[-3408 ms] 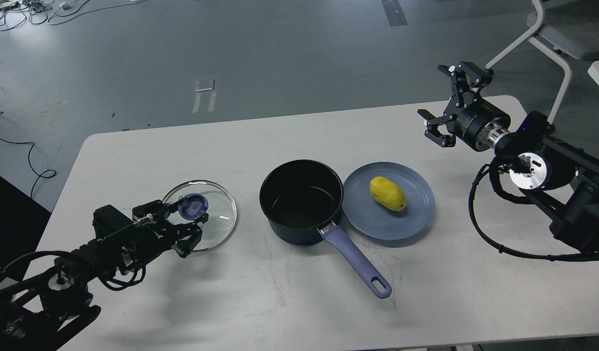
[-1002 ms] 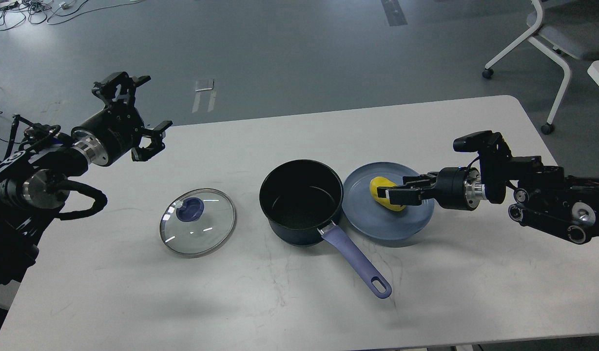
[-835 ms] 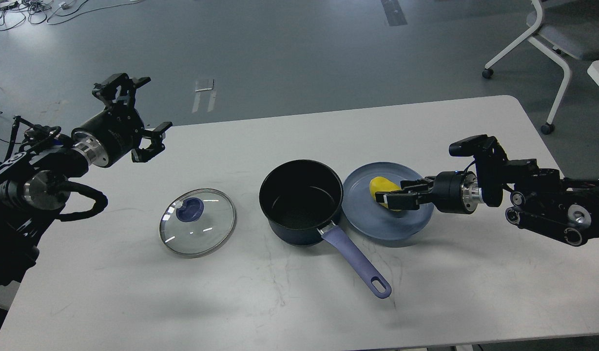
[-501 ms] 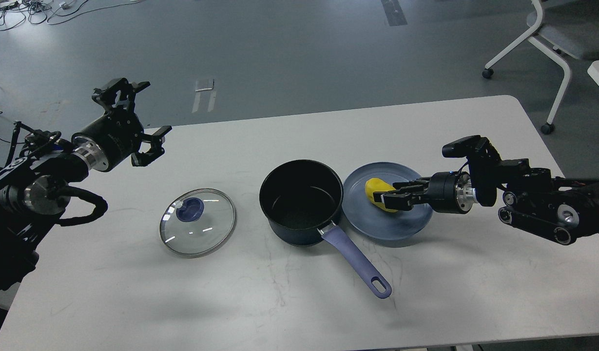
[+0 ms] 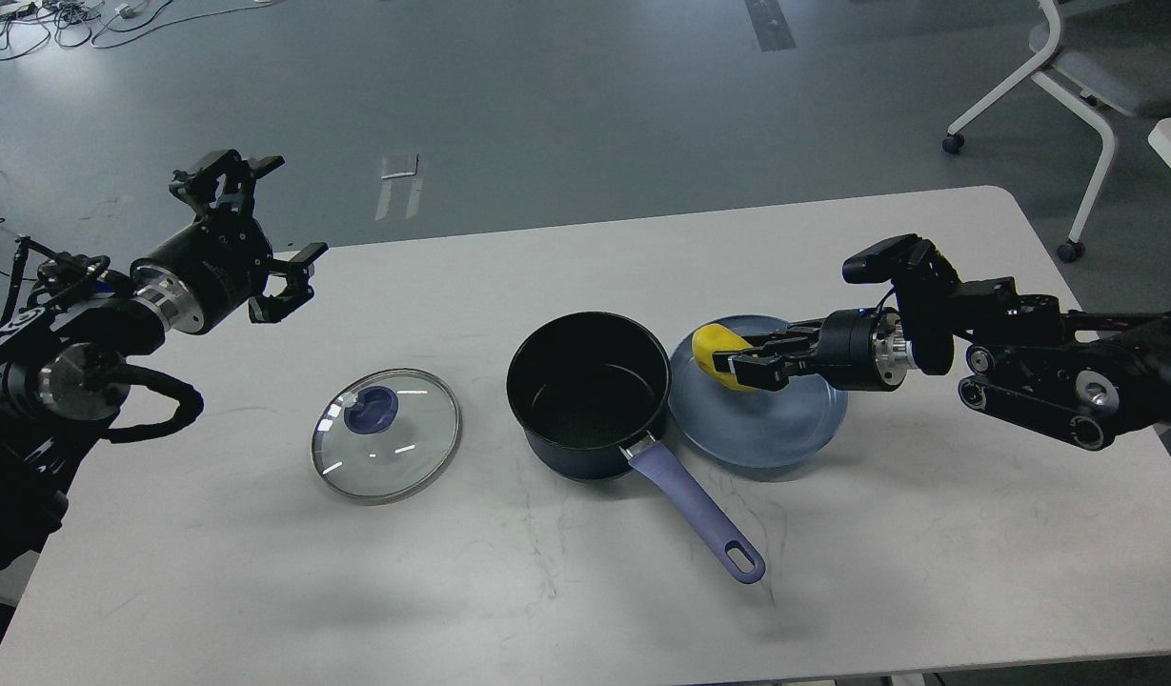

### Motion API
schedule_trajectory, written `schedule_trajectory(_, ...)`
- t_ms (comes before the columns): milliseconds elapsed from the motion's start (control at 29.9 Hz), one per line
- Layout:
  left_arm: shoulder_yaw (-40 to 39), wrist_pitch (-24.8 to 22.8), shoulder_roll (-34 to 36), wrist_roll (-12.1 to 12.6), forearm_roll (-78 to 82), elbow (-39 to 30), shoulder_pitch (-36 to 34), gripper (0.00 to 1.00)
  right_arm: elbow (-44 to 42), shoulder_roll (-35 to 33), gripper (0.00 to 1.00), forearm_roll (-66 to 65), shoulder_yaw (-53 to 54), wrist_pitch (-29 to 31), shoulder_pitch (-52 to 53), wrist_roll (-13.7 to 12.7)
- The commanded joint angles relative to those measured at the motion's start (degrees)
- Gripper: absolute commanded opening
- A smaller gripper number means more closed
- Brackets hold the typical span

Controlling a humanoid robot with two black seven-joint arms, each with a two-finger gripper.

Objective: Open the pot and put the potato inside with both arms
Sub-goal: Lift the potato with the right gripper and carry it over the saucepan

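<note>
The dark pot point(image 5: 590, 393) with a purple handle point(image 5: 699, 514) stands open in the middle of the table. Its glass lid point(image 5: 387, 434) with a blue knob lies flat on the table to the left of it. My right gripper point(image 5: 742, 367) is shut on the yellow potato point(image 5: 715, 347) and holds it lifted over the left rim of the blue plate point(image 5: 776, 419), just right of the pot. My left gripper point(image 5: 252, 229) is open and empty, raised over the table's far left edge.
A white office chair point(image 5: 1080, 67) stands on the floor beyond the table's far right corner. Cables lie on the floor at the far left. The grey table point(image 5: 566, 610) is bare at the front.
My right gripper has lifted the potato off the plate and carried it left toward the pot. My left arm has risen from the lid, opening its gripper.
</note>
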Motion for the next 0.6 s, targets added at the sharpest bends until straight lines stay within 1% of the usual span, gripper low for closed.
schedule_trajectory(0,-0.14,0.01,-0.17,0.00,0.71,0.01,-0.17,0.98,3.35,-2.37,0.23,0.49,0.03,0.07,4.28,0.59)
schedule_trajectory(33,-0.22,0.01,-0.26,0.00,1.67,0.01,-0.17,0.98,4.49,-2.99,0.19,0.49,0.03,0.16,5.77,1.20)
schedule_trajectory(100,-0.40,0.01,-0.43,0.00,2.91,0.01,-0.17,0.98,5.82,-3.87,0.15,0.49,-0.05,0.24,7.79,1.65)
schedule_trajectory(200,-0.49,0.09,-0.43,0.00,3.18,0.01,-0.26,0.98,6.61,-3.79,0.11,0.58,-0.05,0.24,9.64,1.74)
schedule_trajectory(234,-0.57,0.09,-0.43,0.00,3.18,0.01,-0.26,0.98,6.96,-3.35,0.08,0.58,-0.05,0.24,10.35,1.74)
schedule_trajectory(301,-0.49,0.18,-0.52,0.00,3.27,0.01,-0.34,0.98,7.40,-2.30,0.04,0.58,-0.05,0.07,11.05,1.74)
schedule_trajectory(368,-0.57,0.18,-0.43,0.00,3.27,0.01,-0.26,0.98,7.41,-0.98,0.04,0.49,-0.23,0.07,11.32,1.74)
schedule_trajectory(434,-0.49,0.18,-0.52,-0.09,3.27,0.01,-0.34,0.98,7.14,0.69,0.00,0.49,-0.49,0.07,11.32,1.65)
schedule_trajectory(568,-0.58,0.36,-0.43,-0.09,3.27,-0.08,-0.34,0.98,6.79,4.64,0.00,0.49,-2.42,0.24,11.50,1.12)
